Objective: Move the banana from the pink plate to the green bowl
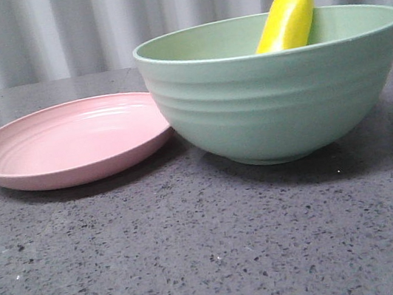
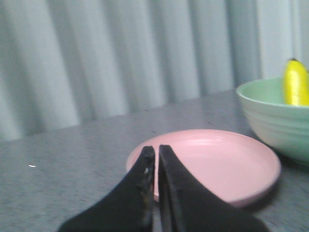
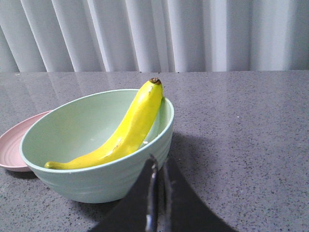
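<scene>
Your green bowl (image 1: 278, 97) hides most of the banana (image 1: 286, 17) from the front; only its dark-tipped end shows. The pink plate (image 1: 68, 141) sits left of the bowl, its rim tucked against the bowl's side. The glossy yellow banana lies inside the bowl, slanting up over the far rim. Your left gripper (image 2: 156, 159) and right gripper (image 3: 157, 169) are both pinched together, holding nothing.

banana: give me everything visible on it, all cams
The banana is glossy bright yellow, curved, and looks whole and unpeeled. It lies inside the green bowl, yellow tapered end low on the floor, dark brown tip propped against the wall and poking above the rim. Only the bowl touches it; neither hand holds it.
</scene>
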Controlling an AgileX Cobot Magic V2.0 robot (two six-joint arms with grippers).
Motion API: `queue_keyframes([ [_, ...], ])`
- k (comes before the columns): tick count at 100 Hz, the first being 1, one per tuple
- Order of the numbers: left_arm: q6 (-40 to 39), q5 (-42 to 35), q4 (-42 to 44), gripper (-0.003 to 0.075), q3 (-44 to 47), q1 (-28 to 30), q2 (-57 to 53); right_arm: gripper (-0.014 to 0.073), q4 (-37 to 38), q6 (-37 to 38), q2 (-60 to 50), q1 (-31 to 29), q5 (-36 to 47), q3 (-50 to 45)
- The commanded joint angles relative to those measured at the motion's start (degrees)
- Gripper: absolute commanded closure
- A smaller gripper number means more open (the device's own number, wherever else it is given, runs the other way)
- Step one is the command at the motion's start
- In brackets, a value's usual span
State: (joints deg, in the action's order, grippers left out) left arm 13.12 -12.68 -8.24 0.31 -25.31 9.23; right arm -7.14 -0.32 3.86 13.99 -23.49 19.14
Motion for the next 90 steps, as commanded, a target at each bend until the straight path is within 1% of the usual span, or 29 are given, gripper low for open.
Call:
queue_keyframes([
  [1,-0.53,-3.62,0.31,0.0741,0.35,7.02,-0.96,0.0658,0.41,-0.51,0.57,-0.23,4.16,1.30],
  [11,-0.53,-2.24,0.31,0.0741,0.35,14.90,-3.04,0.0658,0.41,-0.51,0.57,-0.23,4.16,1.30],
  [20,-0.53,0.77,0.31,0.0741,0.35,20.32,-6.02,0.0658,0.41,-0.51,0.57,-0.23,4.16,1.30],
  [27,-0.53,5.88,0.31,0.0741,0.45,23.37,-8.61,0.0658,0.41,-0.51,0.57,-0.23,4.16,1.30],
  [34,-0.53,14.23,0.31,0.0741,0.45,25.27,-11.38,0.0658,0.41,-0.51,0.57,-0.23,4.16,1.30],
  [46,-0.53,25.00,0.31,0.0741,0.45,26.23,-10.92,0.0658,0.41,-0.51,0.57,-0.23,4.16,1.30],
  [51,-0.53,27.77,0.31,0.0741,0.45,26.23,-10.92,0.0658,0.41,-0.51,0.57,-0.23,4.16,1.30],
  [66,-0.43,26.56,0.31,0.0741,0.35,26.23,-10.92,0.0658,0.41,-0.51,0.57,-0.23,4.26,1.30],
  [67,-0.43,26.56,0.31,0.0741,0.35,26.23,-10.92,0.0658,0.41,-0.51,0.57,1.26,4.26,1.30],
  [90,-0.43,26.56,0.31,0.0741,0.35,26.23,-10.92,0.0658,0.41,-0.51,0.57,1.26,4.26,1.30],
])
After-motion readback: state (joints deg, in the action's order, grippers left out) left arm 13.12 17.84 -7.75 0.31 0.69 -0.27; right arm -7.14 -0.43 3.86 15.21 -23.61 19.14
